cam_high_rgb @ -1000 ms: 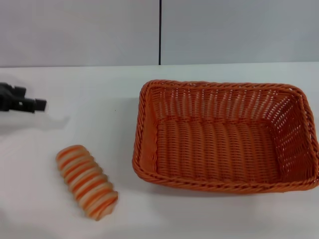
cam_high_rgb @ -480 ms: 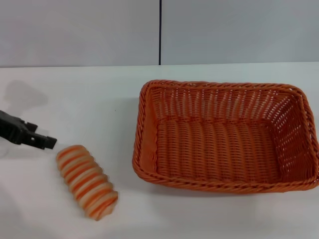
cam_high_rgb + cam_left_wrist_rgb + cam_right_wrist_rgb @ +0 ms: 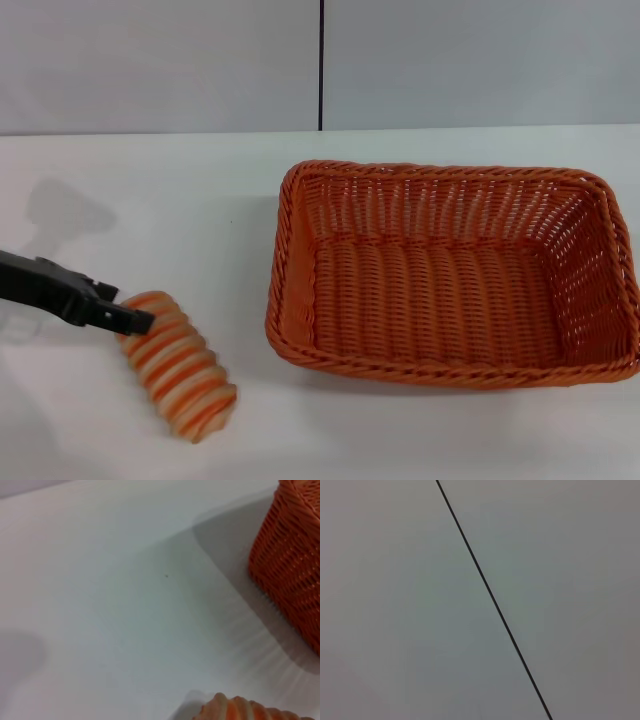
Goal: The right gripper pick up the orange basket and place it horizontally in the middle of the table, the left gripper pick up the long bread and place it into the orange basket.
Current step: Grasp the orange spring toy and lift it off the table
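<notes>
On the white table [image 3: 200, 190], toward its near left part, lies the long bread [image 3: 178, 368], a short log striped orange and cream. It rests flat, set at a slant, with one end nearer the table's front edge and the other end pointing back and to the left. The left gripper [image 3: 128, 322] reaches in from the left edge, a slim black claw held low over the far end of the bread, its tip overlapping that end. Whether the tip touches the bread cannot be told, but the claw is spread open. The left wrist view shows only a sliver of the bread's rounded end and one woven side of the basket.

To the right of the bread, apart from it, stands the orange basket [image 3: 450, 270], a large rectangular wicker one with flared sides and a braided rim. It sits upright with its long side running across the table, and holds nothing.

The right gripper is out of sight; its wrist camera faces a grey wall [image 3: 395, 605] crossed by a thin dark seam [image 3: 492, 597].
</notes>
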You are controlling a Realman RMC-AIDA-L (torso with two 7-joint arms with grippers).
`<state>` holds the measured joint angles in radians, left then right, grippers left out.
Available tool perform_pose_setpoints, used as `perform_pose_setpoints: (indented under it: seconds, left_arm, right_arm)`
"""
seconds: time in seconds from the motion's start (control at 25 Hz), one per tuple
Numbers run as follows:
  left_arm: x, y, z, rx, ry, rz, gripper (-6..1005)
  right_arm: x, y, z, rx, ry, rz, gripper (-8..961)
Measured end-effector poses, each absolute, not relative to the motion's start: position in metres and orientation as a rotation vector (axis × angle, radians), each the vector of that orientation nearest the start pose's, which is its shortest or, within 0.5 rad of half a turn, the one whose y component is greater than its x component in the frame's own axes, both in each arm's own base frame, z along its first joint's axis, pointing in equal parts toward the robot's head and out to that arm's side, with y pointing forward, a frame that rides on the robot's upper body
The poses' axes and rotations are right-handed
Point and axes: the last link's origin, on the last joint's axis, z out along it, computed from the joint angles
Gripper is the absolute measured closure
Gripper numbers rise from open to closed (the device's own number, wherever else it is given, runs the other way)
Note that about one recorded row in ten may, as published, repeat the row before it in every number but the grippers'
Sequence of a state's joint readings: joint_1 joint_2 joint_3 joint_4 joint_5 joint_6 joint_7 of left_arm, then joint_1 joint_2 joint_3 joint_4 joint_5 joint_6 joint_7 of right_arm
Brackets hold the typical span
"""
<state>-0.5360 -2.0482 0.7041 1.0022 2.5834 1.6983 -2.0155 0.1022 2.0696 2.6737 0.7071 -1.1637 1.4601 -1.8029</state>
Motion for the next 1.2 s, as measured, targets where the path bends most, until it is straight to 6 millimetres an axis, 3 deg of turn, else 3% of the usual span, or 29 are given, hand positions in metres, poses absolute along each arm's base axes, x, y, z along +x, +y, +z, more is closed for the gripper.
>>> perform_pose_setpoints:
  seconds: [0.88, 1.2]
  left_arm:
    - [-0.301, 0.319, 0.033, -2.678, -1.279, 0.118, 306]
    - [-0.3, 0.321, 0.036, -2.67, -1.262, 0.119, 443]
  right_arm:
    - [0.382, 0.234, 0.15, -1.473, 0.763, 1.149, 362]
    - [0.384, 0.233, 0.15, -1.465, 0.771, 1.142, 363]
